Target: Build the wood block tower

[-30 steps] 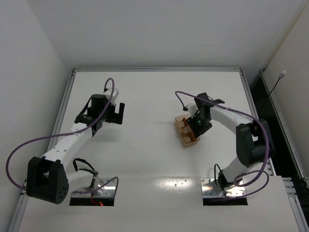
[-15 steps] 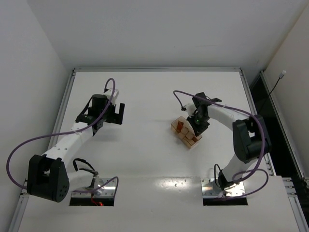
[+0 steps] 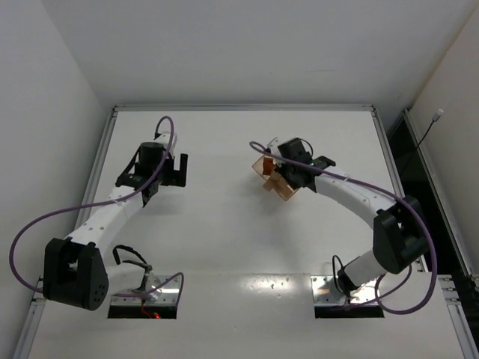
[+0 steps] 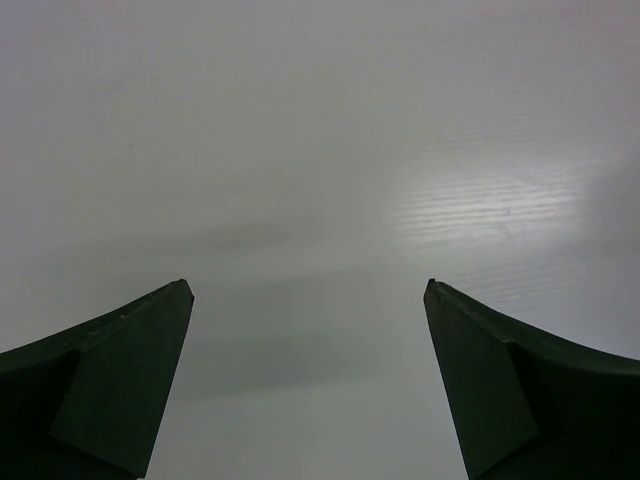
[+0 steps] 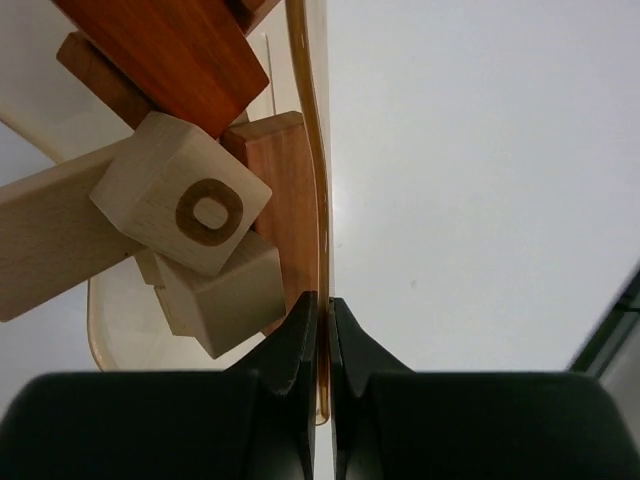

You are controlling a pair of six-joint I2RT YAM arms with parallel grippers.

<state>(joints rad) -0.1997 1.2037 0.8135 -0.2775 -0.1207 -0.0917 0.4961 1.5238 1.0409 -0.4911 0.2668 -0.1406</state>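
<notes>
My right gripper is clamped shut on the thin side wall of a clear, amber-tinted plastic tub, one finger inside the wall and one outside. The tub is tipped, and the small reddish-brown and light tan wood blocks lie jumbled inside it. A light tan cube with a brown ring on its face sits against a light tan bar. A large reddish-brown block lies farther from my fingers, and a reddish-brown plank rests against the wall I hold. From above, the tub and its blocks are right of the middle of the white surface, nearer its far edge. I cannot tell whether the tub touches the surface. My left gripper hangs wide open with nothing between its fingers, toward the left edge.
</notes>
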